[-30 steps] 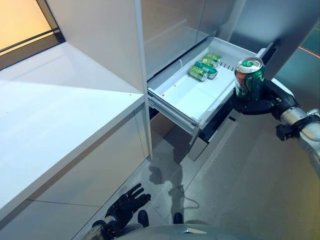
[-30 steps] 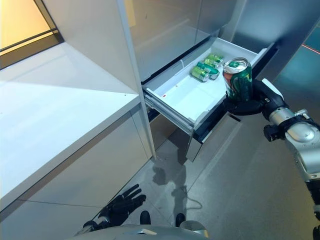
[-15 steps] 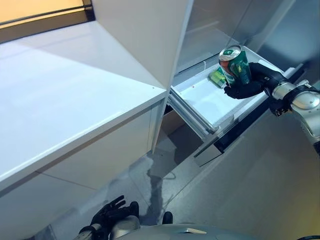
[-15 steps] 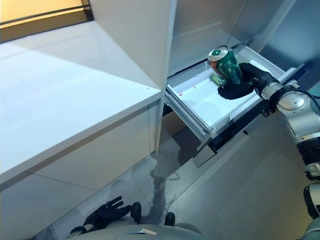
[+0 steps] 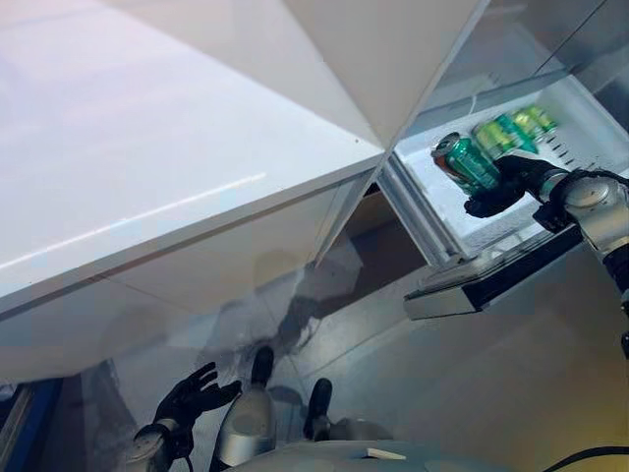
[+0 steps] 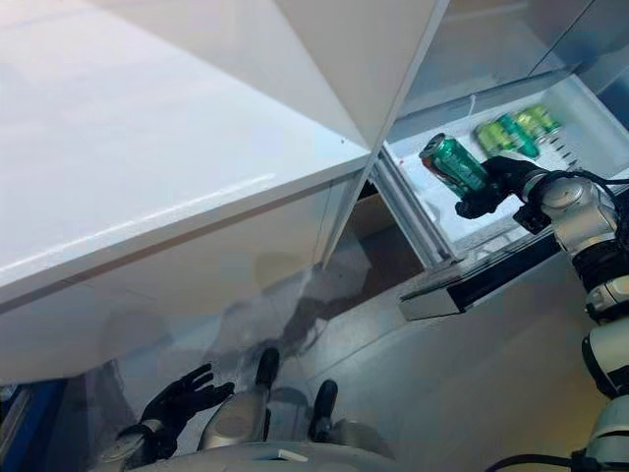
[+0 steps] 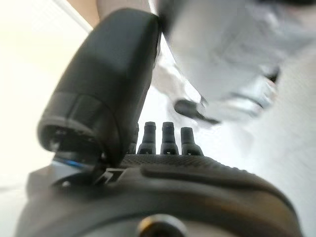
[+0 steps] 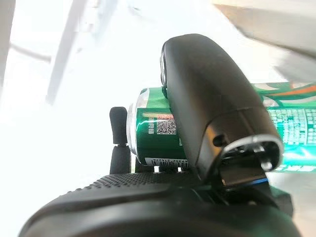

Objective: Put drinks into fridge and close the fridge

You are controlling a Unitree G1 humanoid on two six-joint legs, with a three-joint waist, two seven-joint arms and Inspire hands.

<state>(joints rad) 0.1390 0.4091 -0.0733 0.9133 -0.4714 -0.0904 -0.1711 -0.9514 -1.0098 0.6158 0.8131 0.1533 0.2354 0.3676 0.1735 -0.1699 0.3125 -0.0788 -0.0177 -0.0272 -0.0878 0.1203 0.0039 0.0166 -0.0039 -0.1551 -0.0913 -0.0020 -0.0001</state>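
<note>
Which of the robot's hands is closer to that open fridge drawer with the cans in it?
The right hand, holding a green can over the open drawer. The left hand hangs low by the floor, far from it.

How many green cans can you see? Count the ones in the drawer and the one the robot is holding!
Green cans lying in the open drawer: 3, as far as I can make out
Green can held in the right hand, over the drawer: 1
Total: 4 cans
</note>
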